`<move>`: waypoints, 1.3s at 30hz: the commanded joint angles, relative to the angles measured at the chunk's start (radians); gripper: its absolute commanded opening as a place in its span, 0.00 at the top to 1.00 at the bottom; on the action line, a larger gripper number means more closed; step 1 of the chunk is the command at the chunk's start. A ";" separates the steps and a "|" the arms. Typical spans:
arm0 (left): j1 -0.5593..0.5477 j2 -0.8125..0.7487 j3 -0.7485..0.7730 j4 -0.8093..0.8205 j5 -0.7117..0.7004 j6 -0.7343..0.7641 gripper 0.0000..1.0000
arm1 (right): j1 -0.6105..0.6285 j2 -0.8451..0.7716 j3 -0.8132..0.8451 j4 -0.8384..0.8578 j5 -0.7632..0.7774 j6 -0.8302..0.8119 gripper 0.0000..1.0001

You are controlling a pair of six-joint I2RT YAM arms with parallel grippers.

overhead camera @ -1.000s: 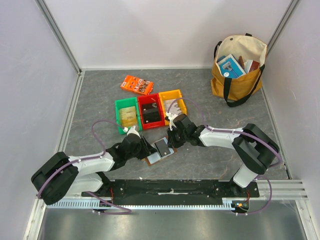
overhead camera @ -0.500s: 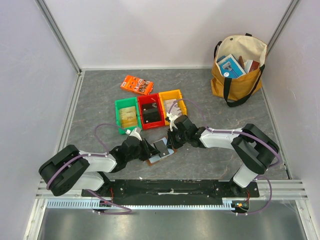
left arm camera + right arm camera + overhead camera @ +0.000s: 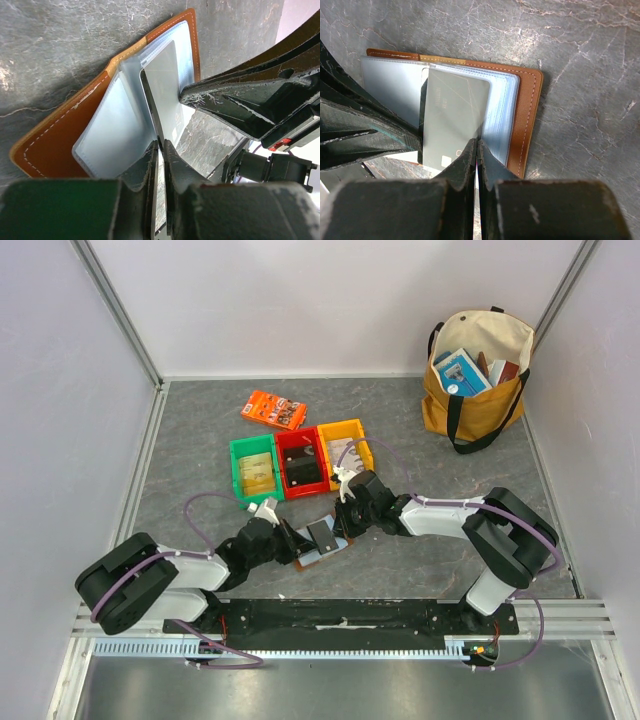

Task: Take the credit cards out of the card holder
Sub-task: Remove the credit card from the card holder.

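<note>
The card holder (image 3: 303, 560) lies open on the grey table between both arms, brown leather (image 3: 60, 135) with pale blue sleeves; it also shows in the right wrist view (image 3: 525, 115). A dark grey credit card (image 3: 455, 115) sticks partly out of the sleeves, and also shows in the top view (image 3: 322, 535) and the left wrist view (image 3: 165, 85). My left gripper (image 3: 161, 146) is shut on that card's edge (image 3: 298, 543). My right gripper (image 3: 477, 144) is shut at the sleeves' edge beside the card (image 3: 343, 523). Other cards are hidden.
Green (image 3: 252, 470), red (image 3: 302, 462) and yellow (image 3: 347, 445) bins stand just behind the card holder. An orange printed box (image 3: 273, 410) lies farther back. A tan tote bag (image 3: 475, 380) with books stands at the back right.
My left arm has barely moved, its gripper staying on the card. The right gripper has held its place on the card holder.
</note>
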 commanded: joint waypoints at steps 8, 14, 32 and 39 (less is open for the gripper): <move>0.004 0.040 0.000 0.085 0.015 -0.029 0.90 | 0.000 0.027 -0.025 -0.032 0.011 0.000 0.93; 0.001 0.075 0.011 0.114 0.031 -0.040 0.90 | 0.000 0.030 -0.025 -0.032 0.008 0.000 0.93; 0.004 0.104 0.030 0.152 0.043 -0.049 0.89 | 0.000 0.043 -0.020 -0.031 0.001 0.001 0.93; 0.001 0.091 0.019 0.152 0.046 -0.066 0.98 | 0.000 0.053 -0.020 -0.042 0.026 0.003 0.93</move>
